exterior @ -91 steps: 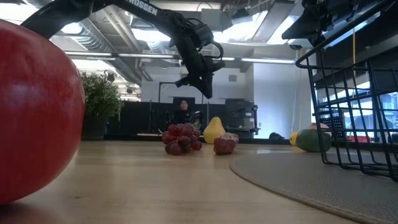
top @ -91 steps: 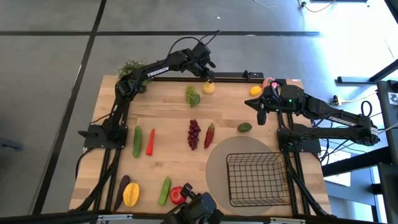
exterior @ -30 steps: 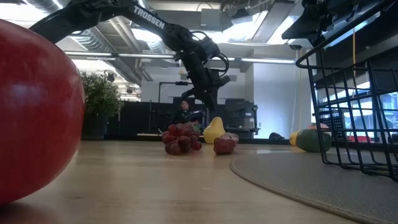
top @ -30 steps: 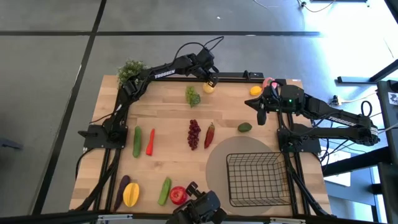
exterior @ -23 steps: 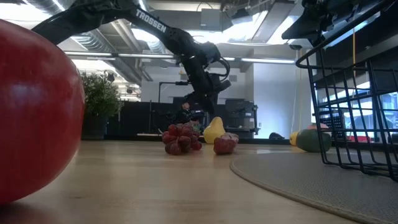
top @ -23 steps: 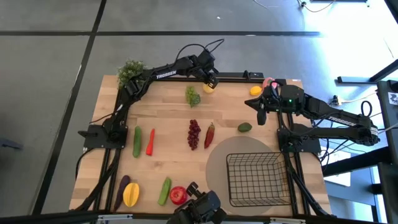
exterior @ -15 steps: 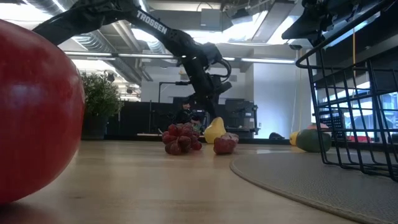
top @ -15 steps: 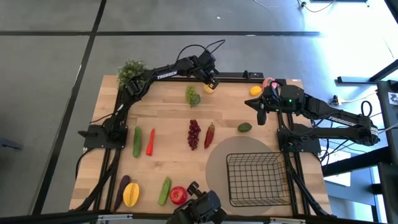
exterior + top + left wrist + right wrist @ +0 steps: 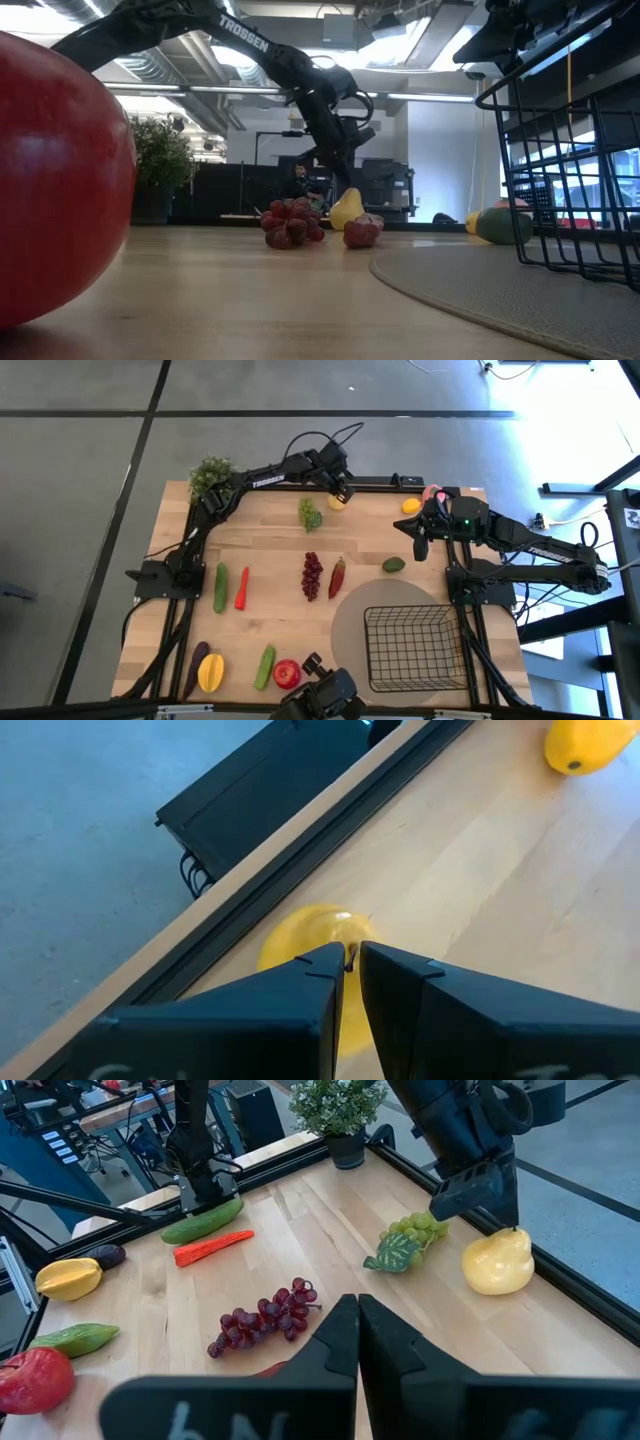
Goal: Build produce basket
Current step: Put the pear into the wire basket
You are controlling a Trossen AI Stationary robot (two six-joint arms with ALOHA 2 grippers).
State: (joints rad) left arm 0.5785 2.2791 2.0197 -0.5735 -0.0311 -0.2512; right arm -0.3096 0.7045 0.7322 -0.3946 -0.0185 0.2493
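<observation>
The yellow pear (image 9: 336,501) sits at the table's (image 9: 270,575) far edge, directly beneath the left gripper (image 9: 342,490), whose nearly closed fingers appear pinched on its stem. The right gripper (image 9: 421,547) is clenched, empty.

high: straight down, whole table | low: tabletop level | wrists: close; all share pear (image 9: 336,501)
</observation>
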